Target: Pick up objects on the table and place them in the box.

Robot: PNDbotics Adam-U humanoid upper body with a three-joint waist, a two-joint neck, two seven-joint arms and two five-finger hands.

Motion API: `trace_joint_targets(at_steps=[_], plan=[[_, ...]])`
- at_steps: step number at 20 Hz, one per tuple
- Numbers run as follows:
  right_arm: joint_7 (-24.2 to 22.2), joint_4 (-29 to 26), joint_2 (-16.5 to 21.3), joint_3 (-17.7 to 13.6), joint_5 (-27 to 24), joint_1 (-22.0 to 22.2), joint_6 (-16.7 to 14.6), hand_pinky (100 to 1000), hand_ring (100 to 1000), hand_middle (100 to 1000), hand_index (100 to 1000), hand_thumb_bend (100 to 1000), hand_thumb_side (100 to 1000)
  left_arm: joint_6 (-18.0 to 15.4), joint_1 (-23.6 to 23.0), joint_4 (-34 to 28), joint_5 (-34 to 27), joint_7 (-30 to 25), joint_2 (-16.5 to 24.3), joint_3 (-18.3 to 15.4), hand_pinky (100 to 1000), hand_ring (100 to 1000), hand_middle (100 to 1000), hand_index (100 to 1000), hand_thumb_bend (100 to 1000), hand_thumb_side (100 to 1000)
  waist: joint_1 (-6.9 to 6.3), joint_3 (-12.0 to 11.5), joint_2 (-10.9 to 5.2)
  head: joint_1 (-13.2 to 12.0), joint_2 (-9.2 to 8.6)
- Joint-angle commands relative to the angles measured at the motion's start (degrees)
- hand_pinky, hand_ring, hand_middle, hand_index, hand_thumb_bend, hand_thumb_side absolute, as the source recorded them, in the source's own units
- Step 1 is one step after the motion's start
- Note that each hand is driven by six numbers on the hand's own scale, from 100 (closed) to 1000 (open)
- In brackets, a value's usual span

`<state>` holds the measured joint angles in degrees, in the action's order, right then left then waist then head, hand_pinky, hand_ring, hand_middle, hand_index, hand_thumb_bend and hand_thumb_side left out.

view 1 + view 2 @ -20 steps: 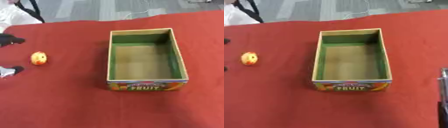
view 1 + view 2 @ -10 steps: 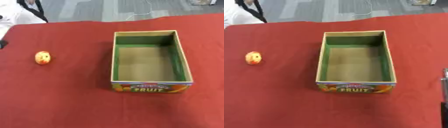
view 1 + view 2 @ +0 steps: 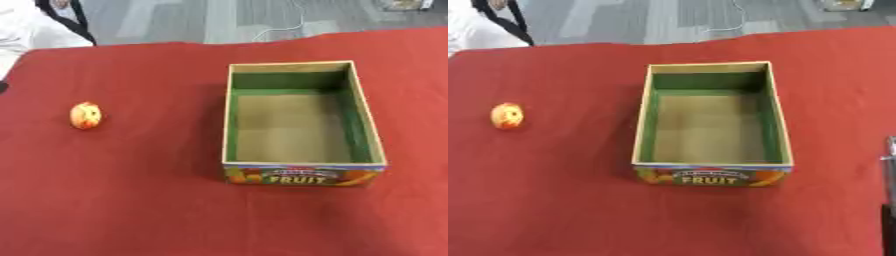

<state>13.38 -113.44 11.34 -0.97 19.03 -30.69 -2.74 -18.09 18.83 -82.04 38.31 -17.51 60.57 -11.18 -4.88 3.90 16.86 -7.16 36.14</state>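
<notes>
The fruit (image 3: 86,115) lies well left of the box (image 3: 302,170), nearer my left arm; I see neither hand fully, so I cannot tell their state

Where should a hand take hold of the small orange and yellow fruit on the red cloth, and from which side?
Probably from above, fingers closing on opposite sides of its widest middle. The fruit is small and rounded, so it offers no handle or edge. It lies alone on the red cloth, well apart from the fruit box, so nothing blocks a descent. It lies on the robot's left, which favours the left hand.
</notes>
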Motion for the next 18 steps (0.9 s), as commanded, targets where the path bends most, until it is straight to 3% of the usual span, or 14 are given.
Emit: trace_joint_targets(at_steps=[1, 10, 18], plan=[[-0.15, -1.15, 0.88, -0.1, -0.42, -0.54, -0.12, 847, 861, 620, 822, 100, 1000, -1.14, 0.93, -0.5, -1.27, -1.27, 3.22, -0.11, 647, 801, 819, 1000, 329, 772, -0.02, 0.0, -1.03, -0.2, -0.52], [-0.63, -1.15, 0.89, 0.23, -0.79, -1.13, -0.09, 848, 862, 620, 822, 100, 1000, -6.0, 5.62, 2.07, -0.18, -6.25, 2.05, 4.71, 649, 805, 816, 1000, 426, 798, 0.09, 0.96, -0.32, -1.46, -1.07], [-0.86, -1.15, 1.09, 0.31, -1.09, -1.43, -0.09, 849, 863, 619, 822, 100, 1000, -9.31, 8.78, 5.84, 1.48, -8.22, 0.76, 6.74, 649, 804, 809, 1000, 450, 799, -0.14, 1.57, 0.18, -1.71, -1.82]])
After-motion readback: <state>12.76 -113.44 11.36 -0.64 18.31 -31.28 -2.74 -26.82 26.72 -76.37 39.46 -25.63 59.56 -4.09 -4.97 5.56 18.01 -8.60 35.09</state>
